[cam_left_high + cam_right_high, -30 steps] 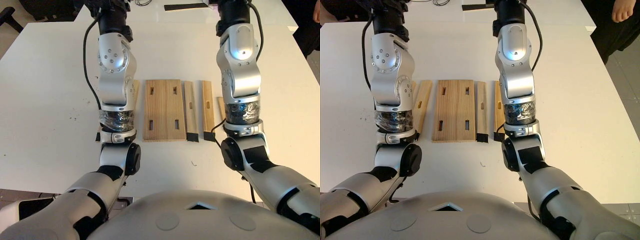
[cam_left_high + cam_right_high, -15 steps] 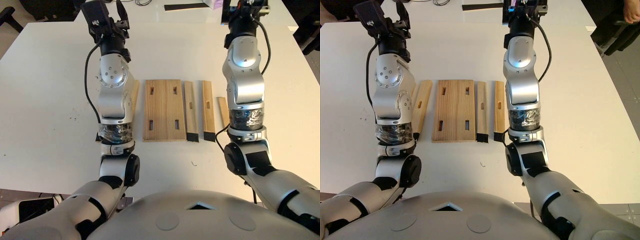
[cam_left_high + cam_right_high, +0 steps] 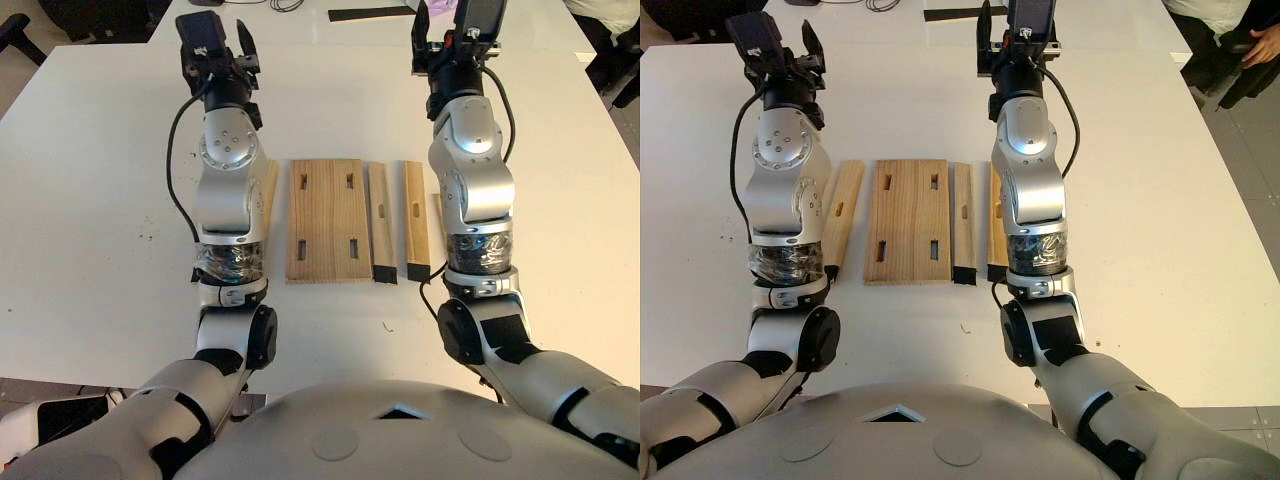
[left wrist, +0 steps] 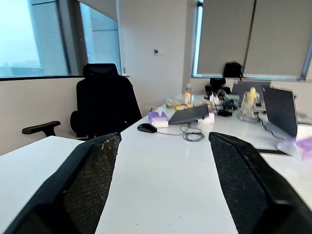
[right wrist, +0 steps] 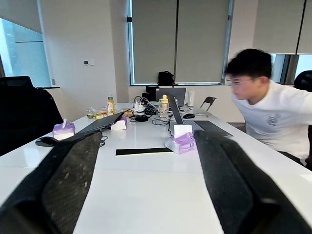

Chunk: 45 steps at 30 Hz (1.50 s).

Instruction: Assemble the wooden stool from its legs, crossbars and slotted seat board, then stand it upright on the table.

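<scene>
The slotted seat board (image 3: pixel 325 220) lies flat in the middle of the white table (image 3: pixel 100 180). Two wooden slats with dark ends (image 3: pixel 380 222) (image 3: pixel 416 217) lie just right of it. A third slat (image 3: pixel 843 213) lies to the board's left, partly under my left forearm. A further piece (image 3: pixel 440 208) peeks out beside my right forearm. Both arms are raised over the parts. My left gripper (image 3: pixel 224 38) and right gripper (image 3: pixel 448 28) hang beyond the parts, pointing away across the table. In the wrist views the left gripper (image 4: pixel 165 139) and right gripper (image 5: pixel 148 134) are open and hold nothing.
A black strip (image 5: pixel 144 151) lies on the table's far side, with a purple tissue pack (image 5: pixel 179 143) near it. Laptops, bottles and a mouse (image 4: pixel 146 128) sit farther off. A black office chair (image 4: pixel 105 97) stands past the far left corner.
Both forearms have swung back, so the grippers, past the picture's top edge a second ago, now show over the far table. The right arm shifted slightly left. The wooden parts have not moved.
</scene>
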{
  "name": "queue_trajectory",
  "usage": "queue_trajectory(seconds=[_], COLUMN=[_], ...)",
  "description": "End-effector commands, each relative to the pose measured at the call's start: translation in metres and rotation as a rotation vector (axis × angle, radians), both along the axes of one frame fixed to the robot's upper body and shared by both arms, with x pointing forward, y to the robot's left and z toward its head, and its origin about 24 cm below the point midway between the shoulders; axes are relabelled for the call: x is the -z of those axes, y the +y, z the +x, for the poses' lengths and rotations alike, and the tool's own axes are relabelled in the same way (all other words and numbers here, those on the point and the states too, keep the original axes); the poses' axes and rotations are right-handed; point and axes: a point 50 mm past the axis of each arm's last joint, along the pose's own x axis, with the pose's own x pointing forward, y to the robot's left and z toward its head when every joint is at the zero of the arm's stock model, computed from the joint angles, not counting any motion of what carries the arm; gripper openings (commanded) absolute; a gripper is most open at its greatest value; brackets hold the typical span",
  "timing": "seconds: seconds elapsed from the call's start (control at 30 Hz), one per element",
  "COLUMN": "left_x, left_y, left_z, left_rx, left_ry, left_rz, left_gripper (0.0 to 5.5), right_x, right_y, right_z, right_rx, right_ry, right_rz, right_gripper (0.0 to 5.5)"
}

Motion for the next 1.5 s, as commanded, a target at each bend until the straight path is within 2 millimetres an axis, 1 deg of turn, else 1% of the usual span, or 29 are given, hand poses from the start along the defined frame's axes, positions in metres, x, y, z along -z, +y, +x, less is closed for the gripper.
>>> queue_trajectory(seconds=[0.03,0.13,0.23,0.33,0.43,0.5,0.57,0.67,0.73,0.87,0.93,0.97,1.03,1.1,1.2,1.27,1.33,1.4,1.47,1.5], left_x=[0.019,0.018,0.016,0.002,-0.014,-0.021,-0.03,-0.049,-0.058,-0.069,-0.068,-0.064,-0.05,-0.041,-0.031,-0.022,-0.013,0.002,0.02,0.031], left_y=[-0.002,-0.011,-0.023,-0.034,-0.032,-0.029,-0.026,-0.026,-0.03,-0.033,-0.03,-0.028,-0.021,-0.014,0.01,0.031,0.05,0.068,0.082,0.086], left_z=[-0.007,-0.014,-0.019,-0.017,-0.012,-0.007,-0.001,0.005,0.008,0.011,0.01,0.009,0.009,0.008,0.006,0.0,-0.007,-0.018,-0.032,-0.036], left_rx=[0.065,0.153,0.203,0.23,0.198,0.191,0.19,0.212,0.242,0.247,0.226,0.212,0.178,0.155,0.145,0.136,0.132,0.144,0.179,0.224], left_ry=[0.026,-0.029,-0.065,-0.133,-0.2,-0.226,-0.252,-0.318,-0.344,-0.378,-0.383,-0.372,-0.325,-0.292,-0.224,-0.167,-0.094,0.001,0.1,0.167], left_rz=[-0.134,-0.21,-0.242,-0.262,-0.267,-0.245,-0.22,-0.169,-0.151,-0.117,-0.1,-0.099,-0.079,-0.057,-0.062,-0.066,-0.114,-0.07,0.007,0.05], left_gripper=[3.35,3.35,3.35,3.35,3.35,3.35,3.35,3.35,3.35,3.35,3.35,3.35,3.35,3.35,3.35,3.35,3.35,3.35,3.35,3.35], right_x=[0.008,0.007,0.002,-0.011,-0.032,-0.039,-0.046,-0.06,-0.061,-0.06,-0.059,-0.055,-0.038,-0.031,-0.031,-0.025,-0.018,-0.013,-0.011,-0.012], right_y=[0.001,0.001,-0.002,0.001,0.005,0.007,0.008,0.008,0.006,-0.002,-0.009,-0.012,-0.019,-0.021,-0.024,-0.027,-0.032,-0.04,-0.045,-0.052], right_z=[-0.002,-0.007,-0.009,-0.006,-0.003,0.001,0.005,0.008,0.01,0.012,0.012,0.015,0.023,0.026,0.024,0.021,0.016,0.014,0.015,0.013], right_rx=[-0.045,-0.066,-0.045,-0.029,-0.027,-0.021,-0.022,-0.032,-0.021,0.054,0.105,0.128,0.162,0.17,0.165,0.154,0.162,0.181,0.193,0.22], right_ry=[0.024,-0.012,-0.05,-0.116,-0.222,-0.248,-0.261,-0.282,-0.279,-0.305,-0.302,-0.278,-0.177,-0.134,-0.125,-0.103,-0.081,-0.057,-0.043,-0.044], right_rz=[-0.011,0.002,0.031,0.028,-0.048,-0.051,0.011,0.115,0.122,0.055,0.03,0.023,0.027,0.031,0.017,0.006,0.0,0.003,0.006,0.011], right_gripper=[3.46,3.46,3.46,3.46,3.46,3.46,3.46,3.46,3.46,3.46,3.46,3.46,3.46,3.46,3.46,3.46,3.46,3.46,3.46,3.46])
